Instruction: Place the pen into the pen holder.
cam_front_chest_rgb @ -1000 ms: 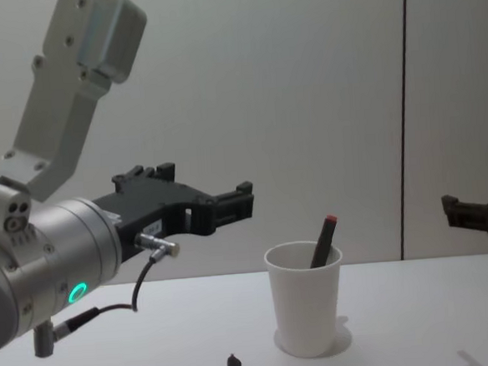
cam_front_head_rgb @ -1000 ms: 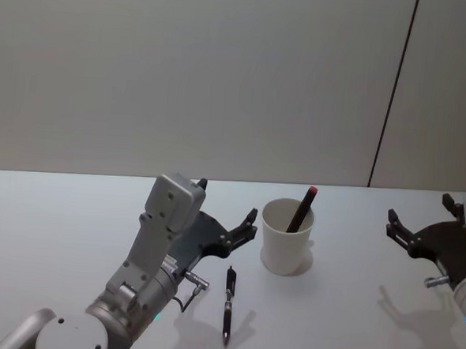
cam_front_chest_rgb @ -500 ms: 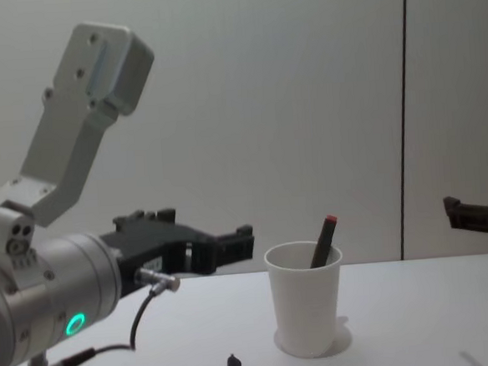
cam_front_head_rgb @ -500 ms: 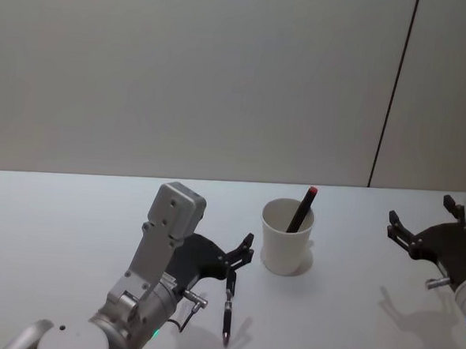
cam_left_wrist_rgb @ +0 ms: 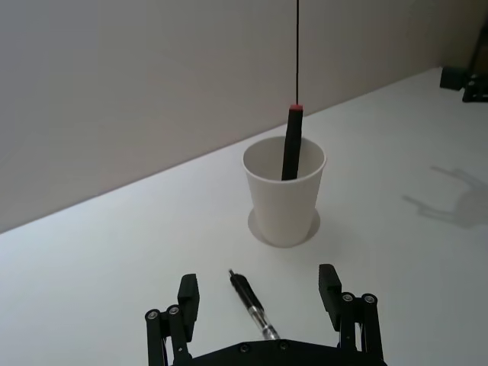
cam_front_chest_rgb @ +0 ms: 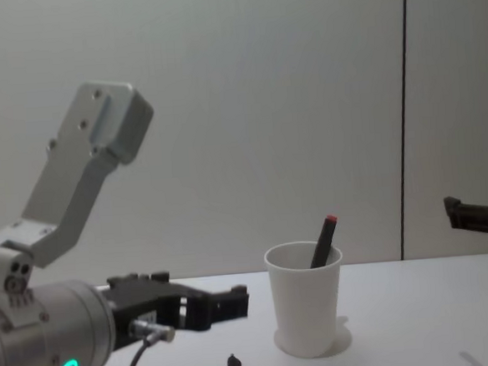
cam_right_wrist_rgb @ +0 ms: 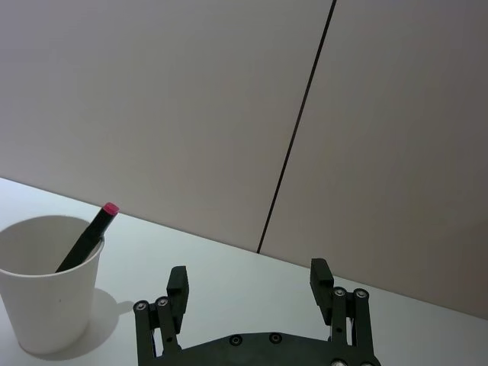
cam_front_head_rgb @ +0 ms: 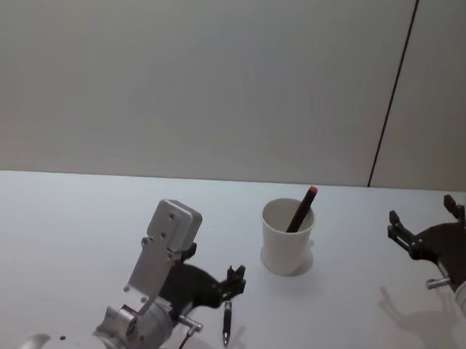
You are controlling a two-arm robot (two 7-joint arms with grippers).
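A black pen (cam_front_head_rgb: pixel 226 323) lies on the white table, in front of and left of the pen holder (cam_front_head_rgb: pixel 287 239), a white paper cup. A second dark pen with a red tip (cam_front_head_rgb: pixel 303 208) leans inside the cup. My left gripper (cam_front_head_rgb: pixel 235 280) is open and low over the lying pen. In the left wrist view the pen (cam_left_wrist_rgb: pixel 252 306) runs between the two fingers (cam_left_wrist_rgb: pixel 329 284) of the left gripper (cam_left_wrist_rgb: pixel 259 290), with the cup (cam_left_wrist_rgb: pixel 284 191) beyond. My right gripper (cam_front_head_rgb: pixel 420 212) hangs open at the right, well away from the cup.
The white table (cam_front_head_rgb: pixel 71 228) stretches wide to the left and behind the cup. A pale wall with a dark vertical seam (cam_front_head_rgb: pixel 392 97) stands behind. In the right wrist view the cup (cam_right_wrist_rgb: pixel 49 282) sits off to one side of the right gripper (cam_right_wrist_rgb: pixel 249 280).
My left gripper has sunk from above cup height to about mid-cup height and drawn back over the lying pen. The right gripper, the cup and both pens have stayed put.
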